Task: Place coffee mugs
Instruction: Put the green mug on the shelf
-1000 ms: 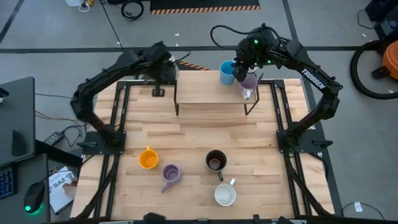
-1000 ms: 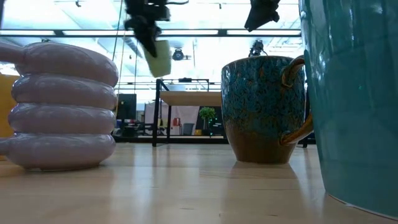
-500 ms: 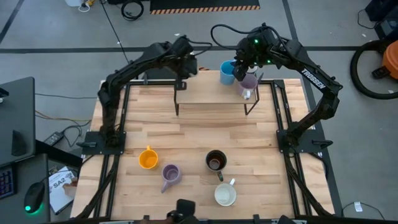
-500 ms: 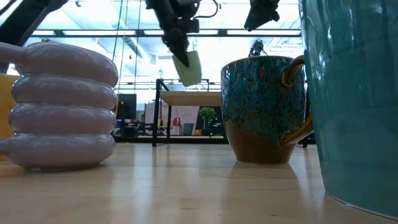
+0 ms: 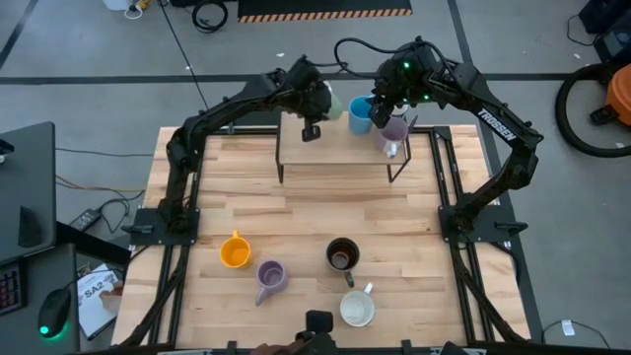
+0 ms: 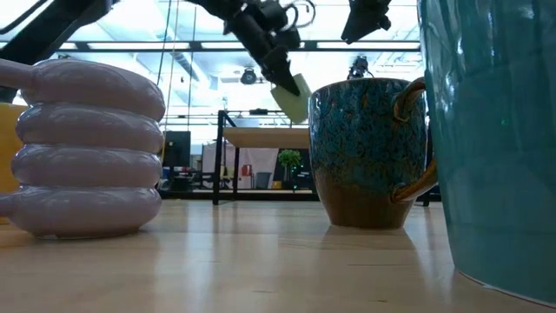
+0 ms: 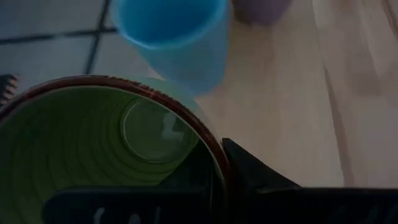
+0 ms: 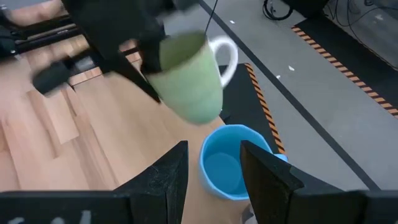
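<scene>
My left gripper is shut on a pale green mug, held in the air over the left end of the raised wooden shelf, just left of a blue mug. The blue mug and a lilac mug stand on the shelf. The green mug is tilted, its white handle pointing away from the fingers. My right gripper hovers open above the blue mug, touching nothing. My left gripper grips the green mug by its rim, on the side opposite the handle, one finger inside the cup and one finger outside. The fingers slant down from the table's left. The mug hangs tilted and clear of the shelf.
On the near half of the table stand an orange mug, a ribbed lilac mug, a dark brown mug and a white mug. The shelf stands on black metal legs at the table's far edge.
My left gripper has carried the green mug along the far edge toward the table's right, from off the shelf's left end to beside the blue mug, sinking a little. The mug has tipped further as it went. My right gripper has kept still.
</scene>
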Action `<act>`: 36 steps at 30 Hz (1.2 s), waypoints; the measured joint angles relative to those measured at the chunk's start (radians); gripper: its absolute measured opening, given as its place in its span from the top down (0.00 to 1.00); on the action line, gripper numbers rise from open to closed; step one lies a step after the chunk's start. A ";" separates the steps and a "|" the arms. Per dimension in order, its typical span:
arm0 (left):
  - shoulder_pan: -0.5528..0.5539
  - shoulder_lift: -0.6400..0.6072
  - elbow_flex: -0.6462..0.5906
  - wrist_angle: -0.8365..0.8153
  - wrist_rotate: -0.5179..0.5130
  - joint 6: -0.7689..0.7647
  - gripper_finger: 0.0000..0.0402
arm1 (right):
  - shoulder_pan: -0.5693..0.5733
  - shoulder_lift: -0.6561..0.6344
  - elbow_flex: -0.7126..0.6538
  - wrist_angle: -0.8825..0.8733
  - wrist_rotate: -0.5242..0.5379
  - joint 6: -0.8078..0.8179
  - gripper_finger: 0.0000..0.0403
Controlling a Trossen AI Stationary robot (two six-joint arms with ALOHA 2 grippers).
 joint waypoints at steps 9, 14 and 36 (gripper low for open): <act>-0.023 0.063 -0.002 0.027 -0.006 -0.011 0.93 | 0.001 0.000 0.000 0.000 0.000 0.002 0.63; -0.021 0.062 -0.002 0.042 -0.010 -0.015 0.93 | 0.001 0.000 0.000 0.000 -0.001 0.002 0.63; -0.008 0.073 0.115 -0.236 -0.097 0.071 0.86 | 0.005 0.000 0.000 0.000 -0.010 0.002 0.63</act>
